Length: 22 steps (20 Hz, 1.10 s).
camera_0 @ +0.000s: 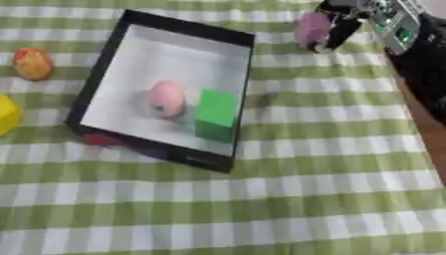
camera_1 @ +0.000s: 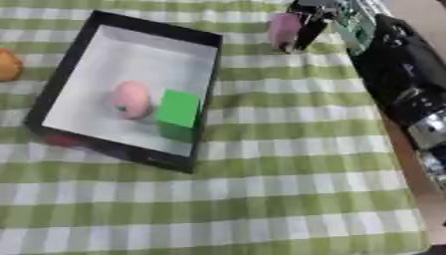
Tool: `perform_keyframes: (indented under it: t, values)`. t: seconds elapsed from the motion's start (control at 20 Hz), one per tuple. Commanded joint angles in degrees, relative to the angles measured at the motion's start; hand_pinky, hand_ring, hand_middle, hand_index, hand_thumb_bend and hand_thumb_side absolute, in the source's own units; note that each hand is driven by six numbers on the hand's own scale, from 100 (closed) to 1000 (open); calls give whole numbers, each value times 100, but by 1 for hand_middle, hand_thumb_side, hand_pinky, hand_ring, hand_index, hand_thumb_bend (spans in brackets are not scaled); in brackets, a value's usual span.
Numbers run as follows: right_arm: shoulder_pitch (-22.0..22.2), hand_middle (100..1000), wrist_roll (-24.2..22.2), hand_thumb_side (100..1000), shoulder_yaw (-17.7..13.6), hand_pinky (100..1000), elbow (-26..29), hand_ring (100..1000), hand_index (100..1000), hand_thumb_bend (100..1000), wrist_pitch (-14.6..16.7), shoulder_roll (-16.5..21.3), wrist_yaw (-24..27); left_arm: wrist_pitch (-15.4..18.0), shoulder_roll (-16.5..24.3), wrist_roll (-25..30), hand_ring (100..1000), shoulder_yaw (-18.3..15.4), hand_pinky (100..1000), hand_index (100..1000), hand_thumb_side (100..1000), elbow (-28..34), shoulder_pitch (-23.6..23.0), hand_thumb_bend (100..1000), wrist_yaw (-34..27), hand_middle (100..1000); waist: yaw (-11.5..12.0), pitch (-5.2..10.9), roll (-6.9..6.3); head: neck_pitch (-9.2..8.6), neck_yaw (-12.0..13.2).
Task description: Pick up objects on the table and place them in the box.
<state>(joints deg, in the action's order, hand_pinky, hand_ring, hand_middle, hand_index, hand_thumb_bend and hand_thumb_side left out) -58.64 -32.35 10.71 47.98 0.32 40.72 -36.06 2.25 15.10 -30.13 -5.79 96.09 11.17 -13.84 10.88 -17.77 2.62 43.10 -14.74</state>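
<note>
1. Up at the far right, the right hand (camera_0: 335, 25) has its dark fingers curled round a small pink-purple object (camera_0: 312, 29), just above the green-and-white checked cloth (camera_0: 287, 189) covering the worktop.
2. The arm comes in from the upper right corner (black casing with silver joints, best seen in the right eye view).
3. The black-walled box (camera_0: 104, 60) with its pale floor sits left of centre, well apart from that hand.
4. Inside the box, a pink egg-shaped object (camera_0: 166, 98) lies just beside a green block (camera_0: 216, 113); whether they touch, I cannot tell.
5. Out on the cloth to the left of the box: an orange-red rounded object (camera_0: 32, 63), and nearer the edge a yellow object (camera_0: 7, 114), partly cut off.
6. The left hand shows in neither view.
</note>
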Motion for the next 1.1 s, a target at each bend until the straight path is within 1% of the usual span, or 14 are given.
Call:
perform_keyframes:
  t: [0.05,0.25,0.35,0.5,0.85,0.95,1.1]
  values:
    - [-238,555,-23,143,0,854,357,743,648,243,-53,256,140,9,135,2,728,-36,753,768,634,112,0,375,34,693,-38,195,14,58,26]
    - [-390,558,-206,140,189,853,1002,741,651,247,16,397,452,12,163,-5,729,-47,753,768,634,100,-38,374,47,694,-111,276,29,99,39]
    - [-472,559,-352,134,376,848,1481,736,652,253,60,449,653,12,172,-4,729,-46,753,768,634,95,-53,373,53,694,-146,323,35,101,37]
    - [-582,563,-606,129,685,842,2099,732,655,256,9,441,909,12,180,-6,730,-44,753,768,633,84,-80,371,59,695,-187,387,29,102,31]
    - [-927,565,-1187,128,1523,832,3241,721,657,259,-88,107,1326,14,179,-15,733,-43,753,770,632,73,-103,372,60,697,-190,476,-23,102,-38]
    - [-1012,565,-1291,127,1691,830,3448,718,657,257,-159,-35,1421,17,175,-17,733,-41,754,770,632,78,-96,372,55,697,-176,488,-40,102,-68]
    - [-1101,566,-1423,132,1901,830,3620,716,657,250,-236,-275,1503,18,167,-14,733,-34,753,771,632,85,-85,374,48,697,-148,497,-61,102,-117]
